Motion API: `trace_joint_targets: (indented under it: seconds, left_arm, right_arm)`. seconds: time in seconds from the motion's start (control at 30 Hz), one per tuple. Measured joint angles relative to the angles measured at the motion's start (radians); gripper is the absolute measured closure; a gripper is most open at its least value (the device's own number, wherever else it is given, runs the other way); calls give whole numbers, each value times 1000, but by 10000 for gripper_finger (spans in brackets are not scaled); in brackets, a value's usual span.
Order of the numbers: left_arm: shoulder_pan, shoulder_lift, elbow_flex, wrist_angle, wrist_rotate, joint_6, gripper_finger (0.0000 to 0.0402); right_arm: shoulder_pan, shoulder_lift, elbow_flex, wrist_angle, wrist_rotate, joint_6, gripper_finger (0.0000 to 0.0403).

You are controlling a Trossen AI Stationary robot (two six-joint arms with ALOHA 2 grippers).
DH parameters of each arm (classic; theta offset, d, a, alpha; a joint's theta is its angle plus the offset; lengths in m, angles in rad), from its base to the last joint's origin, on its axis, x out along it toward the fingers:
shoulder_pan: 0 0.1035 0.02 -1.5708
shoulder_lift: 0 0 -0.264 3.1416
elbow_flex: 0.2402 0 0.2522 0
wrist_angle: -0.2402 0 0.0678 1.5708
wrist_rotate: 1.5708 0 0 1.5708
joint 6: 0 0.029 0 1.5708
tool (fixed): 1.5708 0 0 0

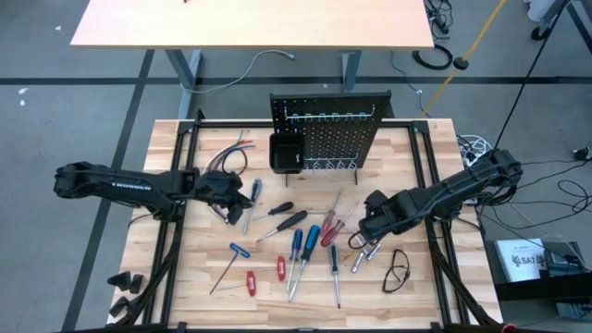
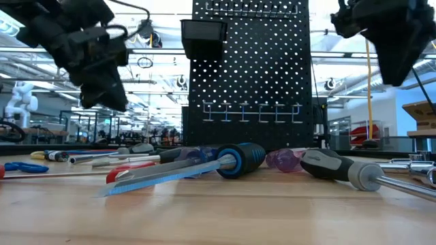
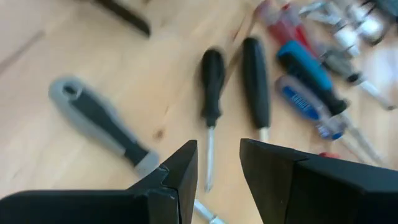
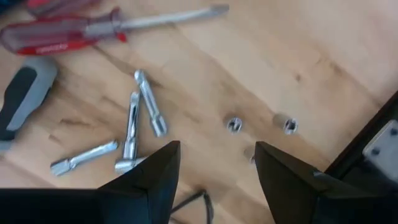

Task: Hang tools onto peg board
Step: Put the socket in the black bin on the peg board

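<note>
Standing upright at the middle of the surface's point(image 1: 185, 139) far edge, the peg board point(image 1: 328, 129) carries a row of metal hooks point(image 1: 328, 116) near its top, a second row lower down, and a small black bin point(image 1: 286, 153) on its front left. None of the tools hangs on it; they all lie flat on the surface in front of it.

The left claw point(image 1: 242, 199) hovers over the surface's left half, beside a grey-and-black handled tool point(image 3: 102, 124). Its fingers point(image 3: 180, 171) stand apart with nothing between them, open above two black screwdrivers point(image 3: 212, 78) lying side by side.

The right claw point(image 1: 368, 215) hangs over the surface's right half, also open and empty. Below it lie a few silver bits point(image 4: 134, 134) in a loose cluster, three small sockets point(image 4: 233, 124) just beside them, and a red screwdriver point(image 4: 68, 34) with its slim shaft on the wood.

Near the middle of the surface, blue screwdrivers point(image 1: 313, 242) lie next to each other, with two short red-handled tools point(image 1: 280, 268) closer to the near edge and a T-handled key point(image 1: 239, 250) to their left. A bundle of coloured wires point(image 1: 231, 159) sits near the far left, just beside the bin. Safety glasses point(image 1: 397, 270) lie toward the near right corner.

In the low view, a blue-and-black screwdriver point(image 2: 235, 160) and a grey-and-black one point(image 2: 340, 169) lie closest, in front of the board.
</note>
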Motion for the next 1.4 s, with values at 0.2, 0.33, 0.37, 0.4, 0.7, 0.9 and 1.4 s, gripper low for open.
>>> trace_joint_targets:
  seconds: [0.2, 0.33, 0.37, 0.4, 0.7, 0.9, 1.4]
  left_arm:
    - [-1, 55, 0, -26, 9, -52, 275]
    - [-11, 67, 0, -26, 14, -52, 275]
    - [-15, 66, 0, -25, 15, -52, 275]
    - [-19, 66, 0, -24, 15, -52, 275]
    - [-41, 66, 0, -17, 17, -52, 275]
    - [-47, 66, 0, -15, 17, -52, 275]
    - [-47, 65, 0, -16, 17, -52, 275]
  right_arm:
    - [40, 0, -16, -1, 10, 40, 202]
    - [56, 0, -87, -2, 23, 96, 202]
    - [55, 0, -113, -1, 20, 111, 202]
    - [54, 0, -139, 1, 13, 124, 202]
    - [25, -19, -355, 270, -26, 78, 202]
    - [6, -20, -412, 348, -19, 66, 202]
    - [-41, -20, -472, 459, -16, 14, 263]
